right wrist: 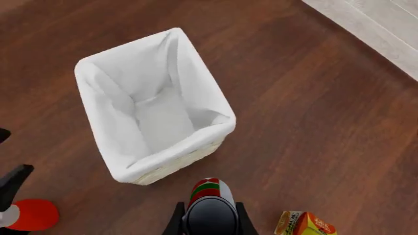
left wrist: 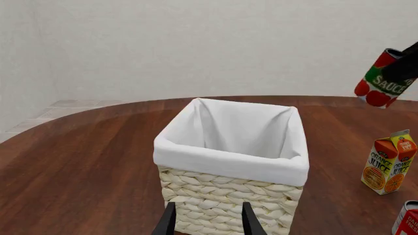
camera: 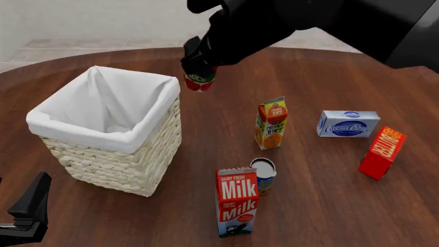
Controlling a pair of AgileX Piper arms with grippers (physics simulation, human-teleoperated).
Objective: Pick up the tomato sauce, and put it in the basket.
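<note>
Already lifted, not yet delivered: basket (camera: 110, 170) standing on the round wooden table (camera: 322, 206), white lining bare inside as seen from the right wrist view, nothing dropped in so far. Pick-up judged done, carry under way, release left to do.

Off to the basket's right on the table, untouched: milk carton (camera: 237, 201), orange juice carton (camera: 271, 123), cream cheese box (camera: 348, 123), red butter box (camera: 381, 153), blue-and-white can (camera: 263, 174) just behind the milk.

Right gripper (camera: 199, 64) clamped on the tomato sauce (camera: 199, 80), held high above the tabletop, tilted, red base hanging below the black fingers. Seen from the front, can just beyond the basket's far right corner, outside the rim rather than over the opening; from the right wrist view, likewise short of the lining's edge. Needs, by judgement, a further shift toward the opening before letting go, else a risk of clipping the folded cloth rim.

Left gripper (left wrist: 207, 223) parked low by the basket's near wall, fingers spread apart, holding nothing
</note>
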